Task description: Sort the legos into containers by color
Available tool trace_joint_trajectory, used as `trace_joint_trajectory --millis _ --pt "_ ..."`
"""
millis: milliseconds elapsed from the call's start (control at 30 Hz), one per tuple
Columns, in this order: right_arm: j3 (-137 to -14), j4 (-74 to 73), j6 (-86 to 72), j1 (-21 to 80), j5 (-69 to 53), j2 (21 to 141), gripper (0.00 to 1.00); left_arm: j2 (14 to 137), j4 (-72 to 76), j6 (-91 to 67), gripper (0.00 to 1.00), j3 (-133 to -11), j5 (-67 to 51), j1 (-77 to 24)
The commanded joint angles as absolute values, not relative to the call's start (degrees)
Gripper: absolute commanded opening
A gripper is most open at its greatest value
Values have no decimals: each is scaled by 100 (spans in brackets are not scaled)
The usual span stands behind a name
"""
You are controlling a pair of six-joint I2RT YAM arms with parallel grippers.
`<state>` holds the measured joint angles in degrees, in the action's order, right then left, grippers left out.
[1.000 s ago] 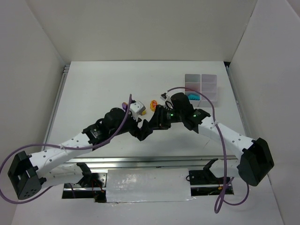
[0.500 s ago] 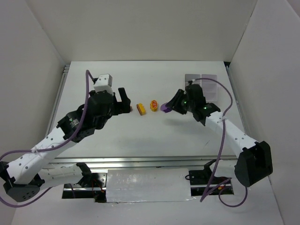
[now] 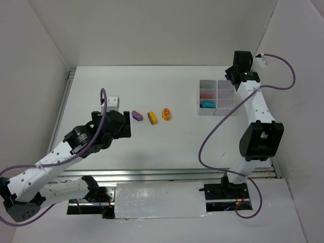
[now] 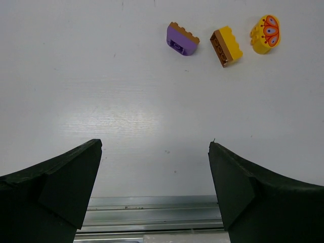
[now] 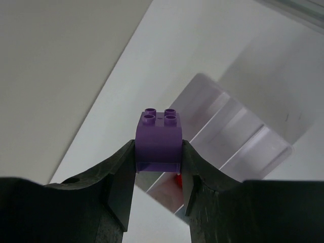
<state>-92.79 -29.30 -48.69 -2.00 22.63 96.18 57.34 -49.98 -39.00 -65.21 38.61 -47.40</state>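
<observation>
Big change in the last second: both arms had been bunched together over the loose pieces mid-table, and now they were split far apart. The right gripper [image 5: 158,149] had swung from the middle out to the far right corner and hung above the tray [image 3: 226,92], jaws narrowed on a purple brick [image 5: 158,132], studs toward the wrist camera, pinched by its two sides and clear of everything. Half a second before, that purple load was only halfway across. The left gripper [image 4: 154,147] had pulled back toward the near left, jaws fully wide and holding nothing. Its retreat uncovered a purple rounded piece [image 3: 137,115], which lay in a row with a yellow brick [image 3: 152,117] and a yellow oval [image 3: 166,114] on the table [image 3: 152,86], each near the next but not touching. The tray already held a cyan piece [image 3: 208,104] in a near-left cell, and a red piece [image 5: 178,180] showed in a cell just under the held brick. Judgement: transport looked nearly done, with the release into a purple cell next. I could not tell which cell sat directly below. Three loose pieces were still to sort.
</observation>
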Motion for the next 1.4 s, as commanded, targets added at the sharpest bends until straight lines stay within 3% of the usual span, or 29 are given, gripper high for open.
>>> trace_joint_trajectory --millis 0,600,1367 --pt "-9868 -3392 -5124 -430 2585 10001 0 5476 -4896 -3788 100 -6539 3859 -4764" --pt "-9589 -2619 -5335 -607 1749 10450 0 5537 -4764 -3691 99 -6460 3516 -4764" --pt "-8974 -2320 -5590 -615 1784 10459 5 5484 -4623 -3533 99 -6416 3278 -4764"
